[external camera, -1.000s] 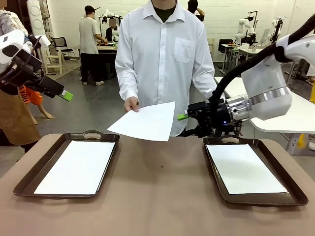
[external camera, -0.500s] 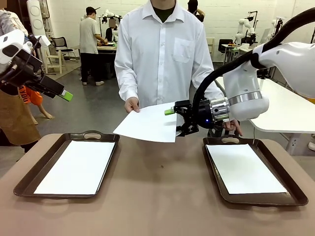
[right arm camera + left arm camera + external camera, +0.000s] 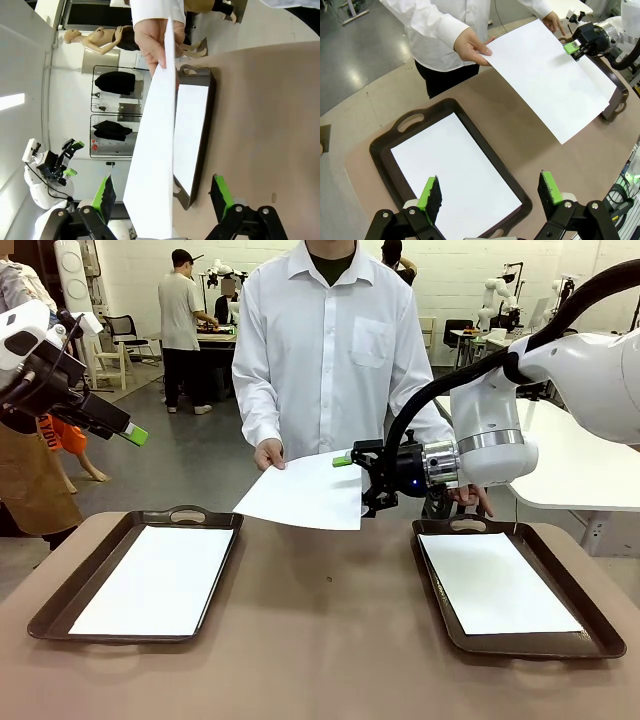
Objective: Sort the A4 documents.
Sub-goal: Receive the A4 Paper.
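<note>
Front view: my right end effector sits at the near edge of the sheet the person's hand holds out above the counter. Its fingers straddle that edge, spread wide, not clamped. The left end effector hangs raised, well apart, also wide. Each tray already carries a sheet.

Left wrist view: I see my green pads spread wide above the left tray and its sheet. The held sheet lies beyond, with the right end effector at its far edge.

Right wrist view: the held sheet runs edge-on between my wide-open fingers, apart from both pads.
</note>
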### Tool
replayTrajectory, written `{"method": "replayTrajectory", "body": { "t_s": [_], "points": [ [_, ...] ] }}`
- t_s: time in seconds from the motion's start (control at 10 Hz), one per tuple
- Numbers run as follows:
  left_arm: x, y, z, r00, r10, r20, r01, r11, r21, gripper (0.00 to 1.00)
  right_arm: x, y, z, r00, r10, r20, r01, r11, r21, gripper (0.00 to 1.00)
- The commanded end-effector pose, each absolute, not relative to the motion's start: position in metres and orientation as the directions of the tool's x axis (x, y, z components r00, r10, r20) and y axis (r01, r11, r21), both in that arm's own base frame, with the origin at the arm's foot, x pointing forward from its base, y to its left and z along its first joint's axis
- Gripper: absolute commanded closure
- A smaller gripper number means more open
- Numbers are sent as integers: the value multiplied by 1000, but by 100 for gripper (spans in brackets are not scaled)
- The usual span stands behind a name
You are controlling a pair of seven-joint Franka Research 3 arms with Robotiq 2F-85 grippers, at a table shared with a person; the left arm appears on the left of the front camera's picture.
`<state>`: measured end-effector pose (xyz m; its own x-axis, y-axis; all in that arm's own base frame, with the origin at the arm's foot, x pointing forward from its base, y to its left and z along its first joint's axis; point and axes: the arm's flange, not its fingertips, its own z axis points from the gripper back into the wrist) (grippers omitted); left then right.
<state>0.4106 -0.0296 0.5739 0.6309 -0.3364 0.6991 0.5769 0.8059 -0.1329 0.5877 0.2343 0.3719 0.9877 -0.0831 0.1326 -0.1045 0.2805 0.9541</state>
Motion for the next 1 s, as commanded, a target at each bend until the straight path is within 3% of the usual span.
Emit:
{"method": "replayTrajectory", "body": {
  "t_s": [0.0, 0.1, 0.2, 0.3, 0.4, 0.5, 0.6, 0.7, 0.8, 0.9],
  "points": [
    [410, -30, 574, 631, -339, 697, 575, 808, -128, 0, 591, 238, 367, 991, -83, 104, -80, 257, 963, 2],
    [410, -30, 574, 631, -339, 697, 575, 808, -128, 0, 591, 236, 368, 990, -81, 114, -89, 263, 961, 18],
    [410, -30, 574, 631, -339, 697, 575, 808, -128, 0, 592, 234, 368, 990, -79, 113, -88, 263, 961, 20],
    [410, -30, 574, 631, -339, 697, 575, 808, -128, 0, 592, 231, 367, 991, -78, 110, -86, 266, 960, 36],
    [410, -30, 574, 631, -339, 697, 575, 808, -128, 0, 593, 229, 367, 991, -79, 105, -81, 264, 961, 38],
    [410, -30, 574, 631, -339, 697, 575, 808, -128, 0, 593, 228, 367, 991, -80, 104, -79, 264, 961, 54],
    [410, -30, 574, 631, -339, 697, 575, 808, -128, 0, 593, 228, 366, 992, -81, 101, -77, 262, 962, 56],
    [410, -30, 574, 631, -339, 697, 575, 808, -128, 0, 594, 229, 365, 992, -82, 100, -75, 260, 963, 72],
    [410, -30, 574, 631, -339, 697, 575, 808, -128, 0, 593, 229, 364, 992, -82, 96, -72, 258, 964, 74],
    [410, -30, 574, 631, -339, 697, 575, 808, -128, 0, 592, 229, 364, 992, -79, 94, -72, 254, 964, 90]
  ]
}}
